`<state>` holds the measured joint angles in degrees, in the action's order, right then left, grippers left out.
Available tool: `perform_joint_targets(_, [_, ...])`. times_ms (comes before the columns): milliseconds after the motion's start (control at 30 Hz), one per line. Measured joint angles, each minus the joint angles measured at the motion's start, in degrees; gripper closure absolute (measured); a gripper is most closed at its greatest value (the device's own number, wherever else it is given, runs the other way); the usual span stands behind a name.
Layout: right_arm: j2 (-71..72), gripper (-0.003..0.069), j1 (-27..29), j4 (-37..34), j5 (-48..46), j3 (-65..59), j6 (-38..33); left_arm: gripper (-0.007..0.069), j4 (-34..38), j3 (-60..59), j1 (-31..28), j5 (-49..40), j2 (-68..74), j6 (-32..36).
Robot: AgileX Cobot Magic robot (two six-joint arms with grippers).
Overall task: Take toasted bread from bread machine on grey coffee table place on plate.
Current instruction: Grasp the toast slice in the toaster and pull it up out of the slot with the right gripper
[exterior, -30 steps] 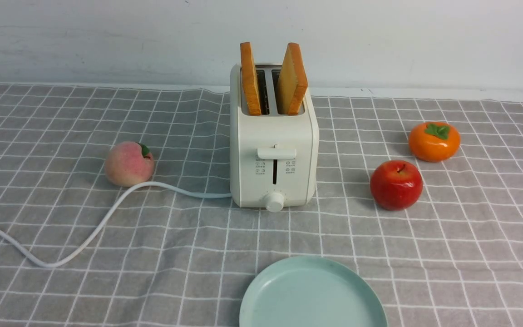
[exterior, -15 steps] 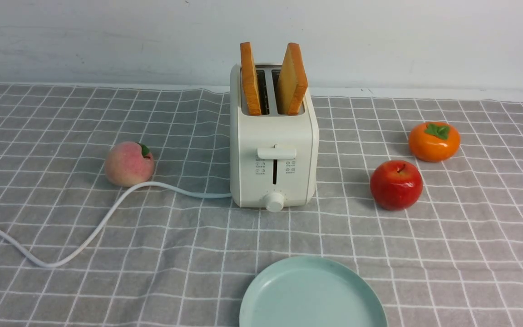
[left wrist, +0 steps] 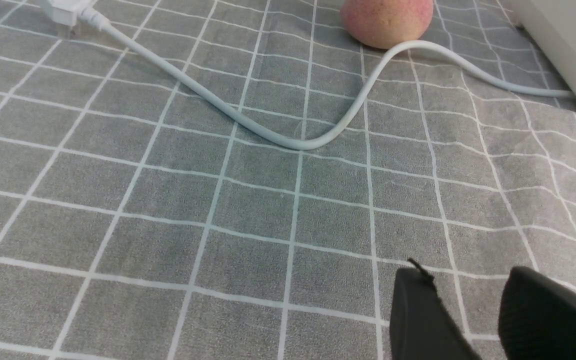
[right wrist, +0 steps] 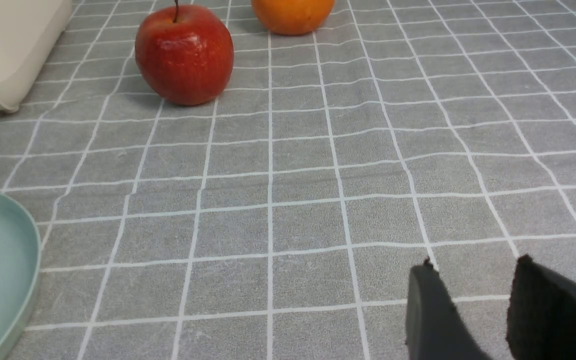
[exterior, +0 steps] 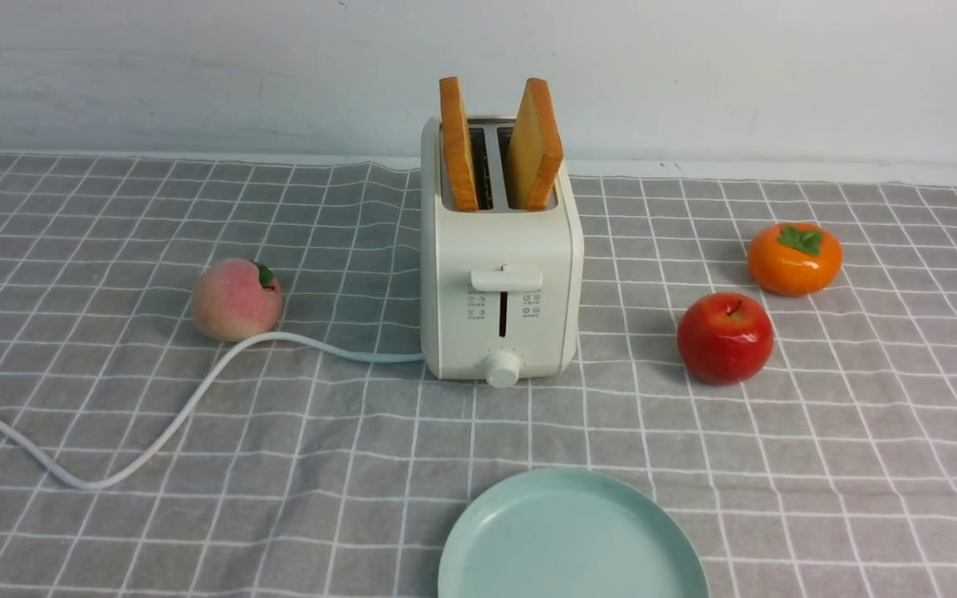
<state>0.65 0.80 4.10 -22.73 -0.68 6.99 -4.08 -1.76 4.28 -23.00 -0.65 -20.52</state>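
While both slices of toasted bread (exterior: 534, 145) stand proud of the bread machine (exterior: 499, 291) slots, I'd drop in from above, pinch one slice across its flat faces and lift straight up. Nearer me on the worktop (exterior: 861, 432) sits the plate (exterior: 570, 540). My left fingers (left wrist: 418, 320) and right fingers (right wrist: 433, 320) hover low, partly parted, holding nothing.

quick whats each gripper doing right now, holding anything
Left gripper: open, jaws apart, holding nothing.
Right gripper: open, jaws apart, holding nothing.
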Motion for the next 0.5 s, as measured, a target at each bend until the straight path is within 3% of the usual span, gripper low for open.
perform_joint_targets(267, [0.0, 0.0419, 0.0, 0.0, 0.0, 0.0, 0.0, 0.0386, -0.4, 0.0, 0.0, 0.6, 0.0, 0.0])
perform_joint_targets(500, [0.0, 0.0419, 0.0, -0.1, 7.7, -0.8, 0.1, 0.0386, 0.0, 0.0, 0.0, 9.5, 0.0, 0.0])
